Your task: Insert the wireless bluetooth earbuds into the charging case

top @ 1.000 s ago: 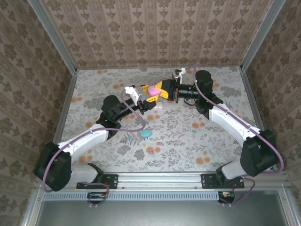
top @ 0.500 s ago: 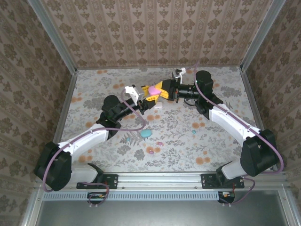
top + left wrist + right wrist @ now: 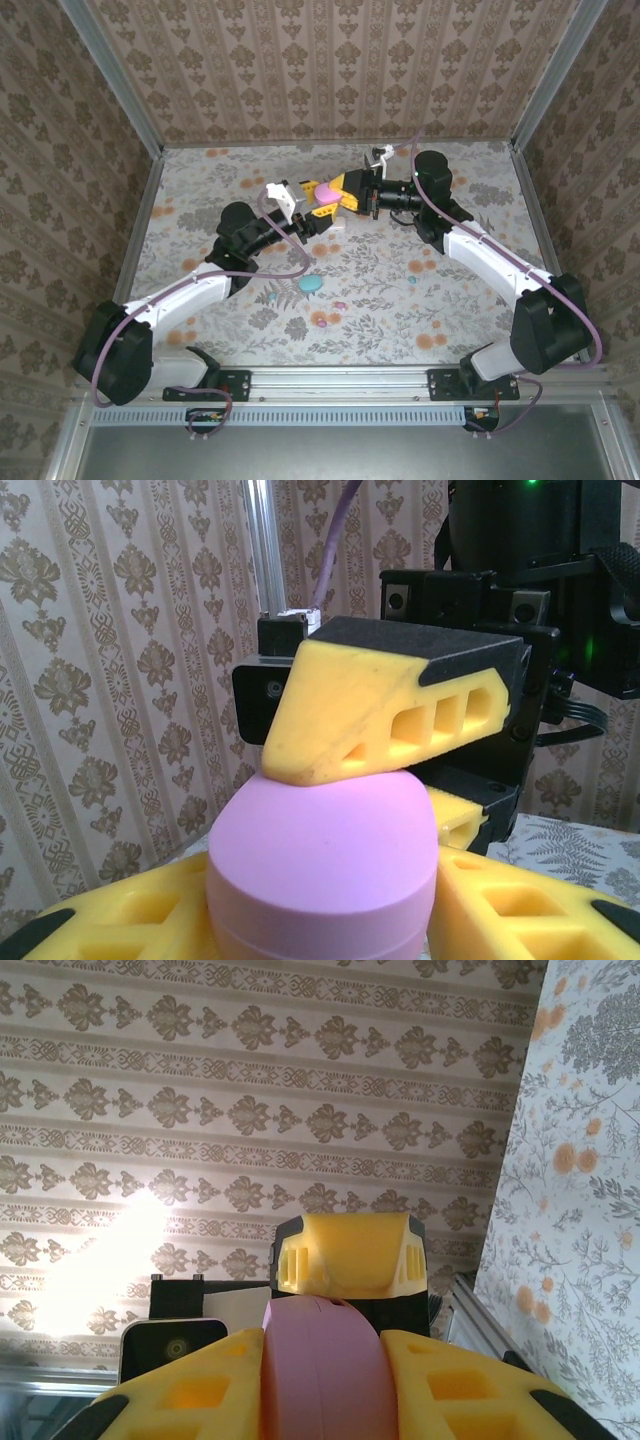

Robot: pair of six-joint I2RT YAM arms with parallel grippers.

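Left gripper [image 3: 320, 203]: the fingers [image 3: 130, 920] are partly closed on a pink case [image 3: 320, 860], one finger against each side of its rounded body. The case is held clear of the worktop [image 3: 200, 180].

Right gripper [image 3: 342, 190]: the fingers [image 3: 380, 710] are closed to a narrow gap across the thickness of the same case, one on its top face and one beneath it. In the right wrist view the case stands edge-on between these fingers.

The two sets of fingers meet tip to tip, at right angles around the case.

The wireless bluetooth earbuds [image 3: 340, 305] lie loose on the worktop, well apart from both sets of fingers, on the side toward the arm bases. One teal bud [image 3: 411, 280] lies clear of the right forearm. A teal case [image 3: 311, 283] rests on the worktop, just nearer than the left fingers.
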